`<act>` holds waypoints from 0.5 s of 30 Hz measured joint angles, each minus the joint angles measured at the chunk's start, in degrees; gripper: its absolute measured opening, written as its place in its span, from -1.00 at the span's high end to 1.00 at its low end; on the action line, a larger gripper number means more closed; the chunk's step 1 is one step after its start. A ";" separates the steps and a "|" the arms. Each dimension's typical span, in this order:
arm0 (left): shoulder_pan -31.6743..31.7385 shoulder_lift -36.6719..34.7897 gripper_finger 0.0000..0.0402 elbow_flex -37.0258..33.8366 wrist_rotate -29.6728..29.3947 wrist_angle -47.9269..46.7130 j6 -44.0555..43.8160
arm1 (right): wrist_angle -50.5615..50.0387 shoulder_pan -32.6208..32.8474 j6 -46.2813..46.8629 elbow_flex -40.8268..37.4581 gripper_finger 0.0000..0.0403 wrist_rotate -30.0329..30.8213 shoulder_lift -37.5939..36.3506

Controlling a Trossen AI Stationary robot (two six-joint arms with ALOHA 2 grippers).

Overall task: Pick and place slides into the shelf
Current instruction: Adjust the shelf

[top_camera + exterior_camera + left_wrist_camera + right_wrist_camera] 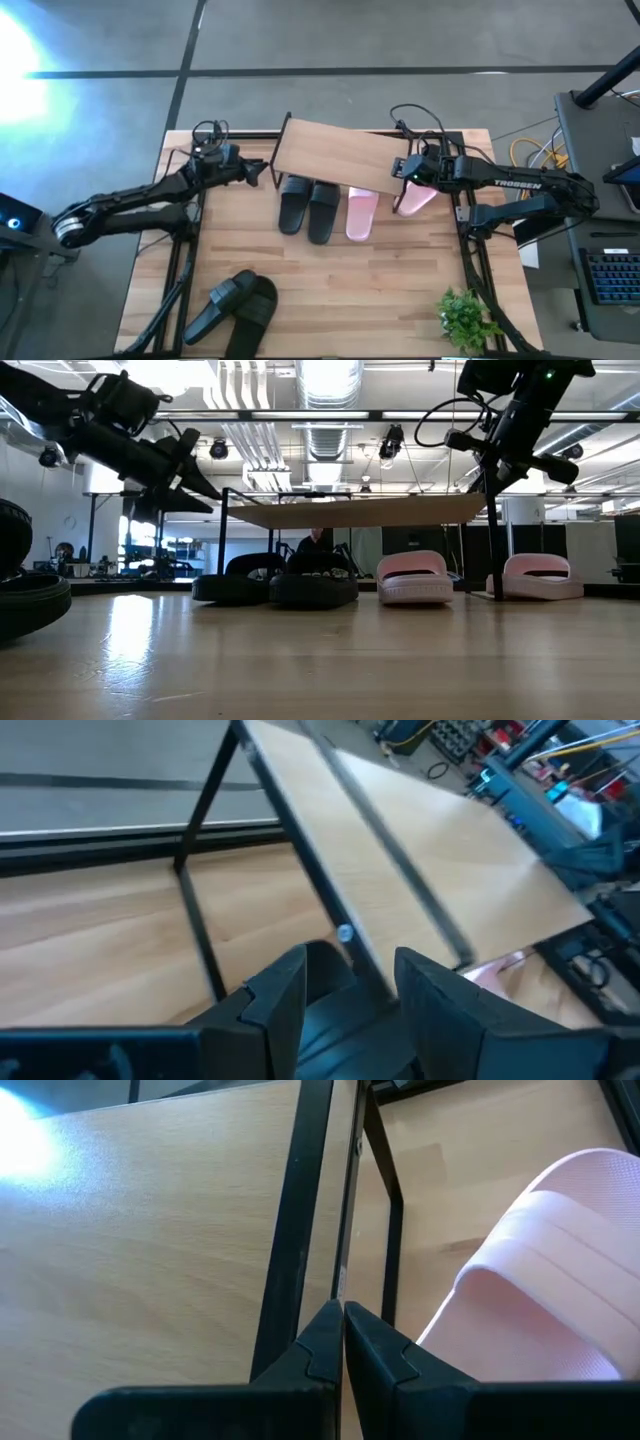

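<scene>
The shelf (335, 158) stands askew at the table's far middle, its wood board on black wire legs (225, 540). Two black slides (308, 207) and one pink slide (362, 213) lie with their toes under it. The second pink slide (416, 198) lies by the shelf's right end (540, 1280). Two more black slides (235, 305) rest at the near left. My left gripper (268, 172) is open at the shelf's left end, its fingertips just short of a black rail (345, 935). My right gripper (400, 168) is shut at the right end. My left gripper is just left of the rail; whether a finger (290, 990) touches it, I cannot tell. My right gripper pinches a thin dark edge strip (343, 1280) at the shelf's right end between its two fingertips (325, 1335), coming slanted down from the table's right. The shelf's legs reach down to the table.
A small green plant (465, 315) stands at the table's near right corner. Cables (530, 150) and a keyboard (610, 275) lie beyond the right edge. Bare tabletop (380, 290) stretches across the near middle.
</scene>
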 joint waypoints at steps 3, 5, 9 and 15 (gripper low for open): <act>0.14 2.52 0.30 0.00 1.05 1.22 0.02 | -0.04 0.00 0.00 0.00 0.96 0.02 0.00; 0.14 4.55 0.30 0.00 2.88 3.83 0.06 | -0.26 0.00 -0.04 0.02 0.96 0.07 0.16; 0.29 7.78 0.30 0.95 4.28 6.43 0.04 | -1.08 -0.04 -0.38 0.02 0.96 -0.60 1.24; 0.16 4.66 0.30 1.09 7.73 1.38 0.01 | -0.49 0.37 -2.16 0.11 0.96 -3.19 3.39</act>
